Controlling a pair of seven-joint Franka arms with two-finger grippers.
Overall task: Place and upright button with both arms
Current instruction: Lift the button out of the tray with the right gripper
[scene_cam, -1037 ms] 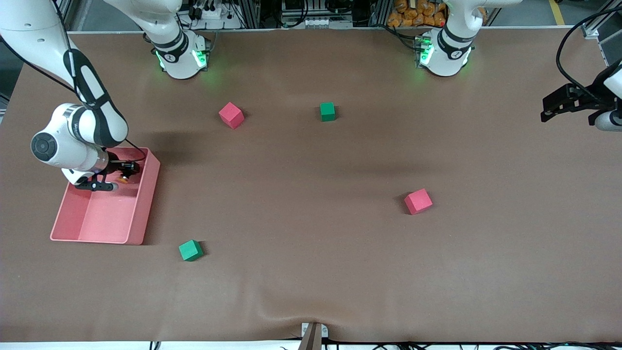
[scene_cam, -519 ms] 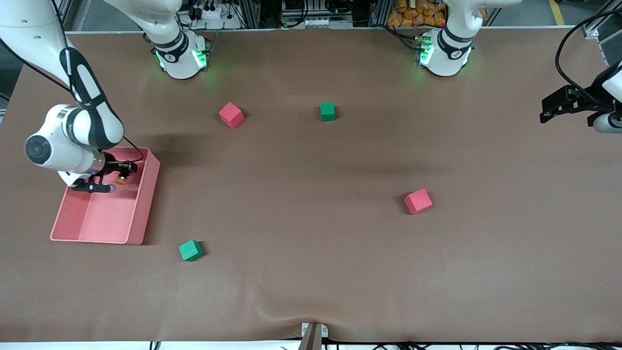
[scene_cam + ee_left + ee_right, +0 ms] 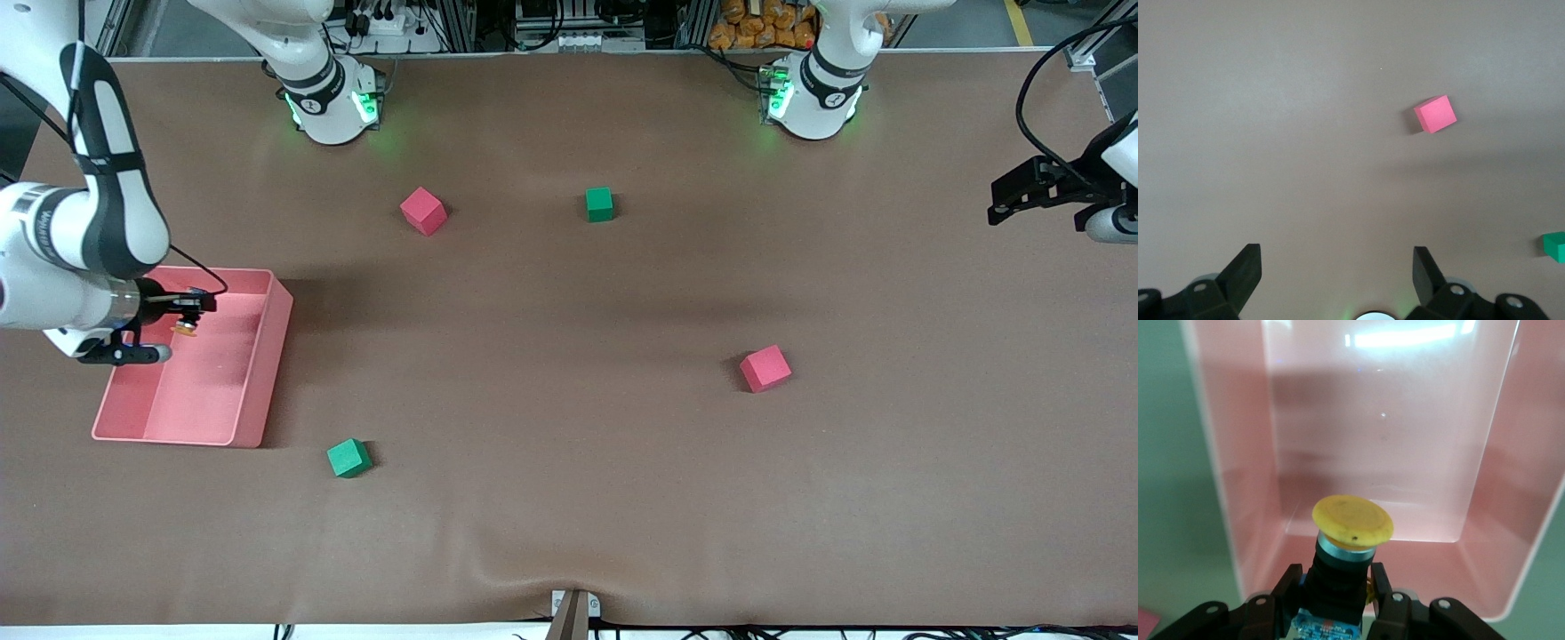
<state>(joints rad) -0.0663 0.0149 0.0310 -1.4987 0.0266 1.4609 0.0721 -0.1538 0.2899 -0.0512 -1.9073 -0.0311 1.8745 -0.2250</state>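
The button (image 3: 1351,522) has a black body and a round orange-yellow cap. My right gripper (image 3: 1335,581) is shut on its body, with the cap pointing away from the wrist. In the front view the right gripper (image 3: 189,312) holds the button (image 3: 185,328) in the air over the pink bin (image 3: 269,356). My left gripper (image 3: 997,203) hangs over the left arm's end of the table. In the left wrist view the left gripper (image 3: 1336,259) stands open with only bare table between its fingers.
The pink bin's walls (image 3: 1225,453) are below the held button. A red cube (image 3: 422,211) and a green cube (image 3: 599,204) lie near the bases. Another red cube (image 3: 765,368) and green cube (image 3: 348,458) lie nearer the front camera. The left wrist view shows a red cube (image 3: 1435,113).
My right gripper has risen with the button and shifted toward the right arm's end of the table, staying over the bin. The left arm has barely moved.
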